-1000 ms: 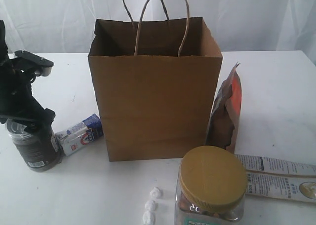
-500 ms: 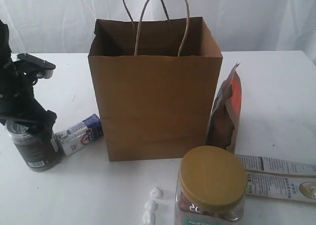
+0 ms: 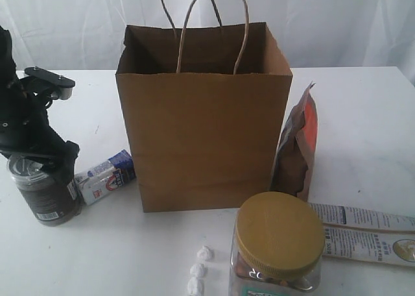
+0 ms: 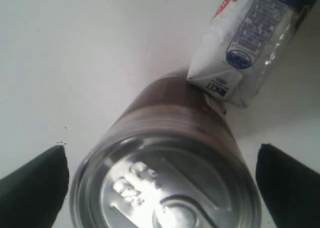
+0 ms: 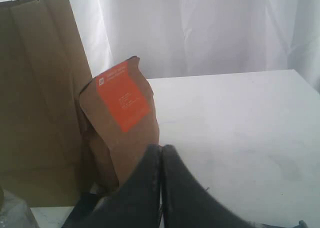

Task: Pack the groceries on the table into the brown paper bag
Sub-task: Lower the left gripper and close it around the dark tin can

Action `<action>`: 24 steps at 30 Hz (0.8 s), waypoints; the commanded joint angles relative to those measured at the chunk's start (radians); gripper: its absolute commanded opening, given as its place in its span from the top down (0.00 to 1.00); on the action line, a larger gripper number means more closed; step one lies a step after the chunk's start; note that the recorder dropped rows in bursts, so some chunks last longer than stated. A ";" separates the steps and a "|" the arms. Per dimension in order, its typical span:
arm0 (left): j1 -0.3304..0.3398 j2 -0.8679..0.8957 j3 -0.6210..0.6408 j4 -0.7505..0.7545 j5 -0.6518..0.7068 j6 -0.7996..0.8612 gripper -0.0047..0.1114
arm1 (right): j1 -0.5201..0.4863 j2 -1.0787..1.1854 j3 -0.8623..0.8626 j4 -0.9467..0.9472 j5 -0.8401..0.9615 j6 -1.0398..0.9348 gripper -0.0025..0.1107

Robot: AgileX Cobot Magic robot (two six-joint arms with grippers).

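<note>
So, biggest first. The white counter (image 3: 363, 114) has the brown paper bag (image 3: 204, 140) standing open dead centre. Nothing of the groceries shows inside it from here, so my read is that you're at the very start.

The brown-orange pouch (image 5: 122, 118) leans at the bag's 3 o'clock. Your right jaws are pressed together with nothing in them, parked well away from that pouch. That arm isn't the one in play.

The one that matters is the dark silver-lidded can (image 3: 47, 198), at roughly 8 o'clock from the bag in the exterior view. It stands upright with its long axis vertical and its lid up. Your left jaws are spread as wide as they go, straight above it, one finger (image 4: 35, 188) on each side of the lid. I see a gap on both sides, so no contact yet.

I'd say you just need to drop straight down and squeeze the can's sides.

Watch the small white-blue carton (image 3: 104, 176). It lies on its side at the can's 2 o'clock, right up against it, and I can't tell if they actually touch. Lifting the can might nudge it.
</note>
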 commanded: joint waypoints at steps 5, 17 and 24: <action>0.002 -0.003 0.006 -0.012 0.053 -0.009 0.05 | -0.006 -0.006 0.005 0.001 -0.005 0.003 0.98; 0.002 0.020 0.006 -0.012 0.104 -0.009 0.08 | -0.006 -0.006 0.005 0.001 -0.005 0.003 0.98; 0.002 0.078 0.006 -0.010 0.140 -0.009 0.64 | -0.006 -0.006 0.005 0.001 -0.005 0.003 0.98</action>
